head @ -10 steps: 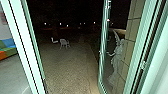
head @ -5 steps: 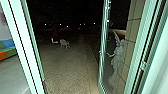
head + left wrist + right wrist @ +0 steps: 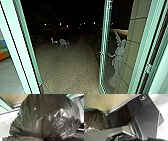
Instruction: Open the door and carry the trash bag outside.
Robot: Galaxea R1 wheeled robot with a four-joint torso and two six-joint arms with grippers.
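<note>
The glass door (image 3: 103, 52) stands swung open to the outside, on the right of the doorway in the head view. The dark, shiny trash bag (image 3: 41, 119) shows large in the left wrist view. Its folds draw together at my left gripper (image 3: 48, 139), which is shut on the gathered plastic. Part of the same trash bag (image 3: 95, 120) also appears in the right wrist view, beyond a grey bar of the robot. How my right gripper stands cannot be made out.
Pale green frame posts (image 3: 23, 50) flank the doorway on both sides. Outside, past paved ground (image 3: 65, 67), are white chairs (image 3: 64, 43). A pale statue (image 3: 117, 61) shows behind the door glass, beside a tiled wall (image 3: 137, 32). A colourful seat (image 3: 3, 52) is at the left edge.
The head camera has moved a little: the left post now sits farther left and less of the colourful seat shows. The door remains open.
</note>
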